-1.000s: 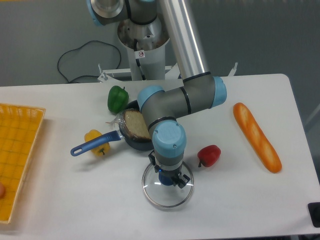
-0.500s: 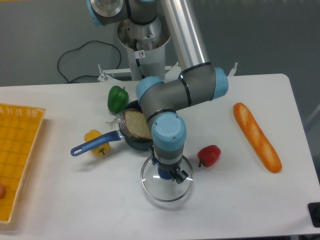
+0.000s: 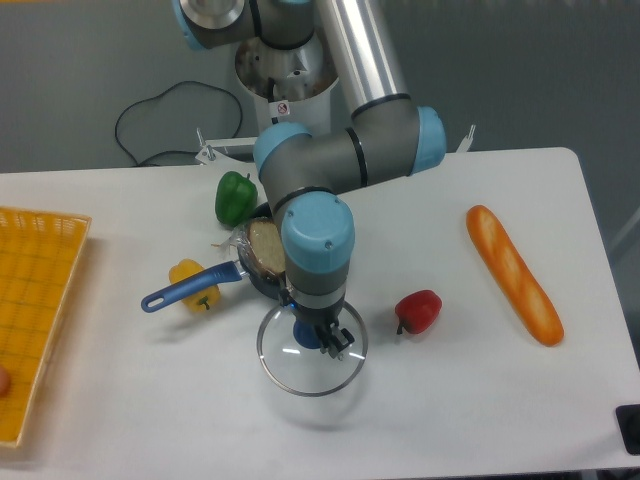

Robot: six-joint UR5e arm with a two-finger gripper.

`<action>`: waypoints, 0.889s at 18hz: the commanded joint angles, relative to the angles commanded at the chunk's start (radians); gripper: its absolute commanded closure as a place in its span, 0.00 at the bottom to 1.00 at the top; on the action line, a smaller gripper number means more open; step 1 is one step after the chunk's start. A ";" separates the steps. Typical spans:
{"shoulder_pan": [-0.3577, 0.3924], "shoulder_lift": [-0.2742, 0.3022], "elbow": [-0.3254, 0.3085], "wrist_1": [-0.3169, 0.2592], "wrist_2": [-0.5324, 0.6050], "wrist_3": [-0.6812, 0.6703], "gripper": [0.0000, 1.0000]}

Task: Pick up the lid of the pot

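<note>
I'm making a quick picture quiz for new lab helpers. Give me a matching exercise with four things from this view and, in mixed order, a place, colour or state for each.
Things
1. Pot lid
2. Basket
3. Pan handle
4. Green pepper

Descriptions
A. Blue, pointing towards the picture's left
B. Just beyond the pan, as the camera sees it
C. Held by its knob in the pincer
D. Yellow, at the picture's left edge

Right pairs: 1-C, 2-D, 3-A, 4-B
</note>
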 joint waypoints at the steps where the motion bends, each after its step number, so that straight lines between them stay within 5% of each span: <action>1: 0.000 0.006 -0.003 0.000 -0.006 0.000 0.56; 16: -0.006 0.045 -0.023 0.000 -0.077 0.000 0.55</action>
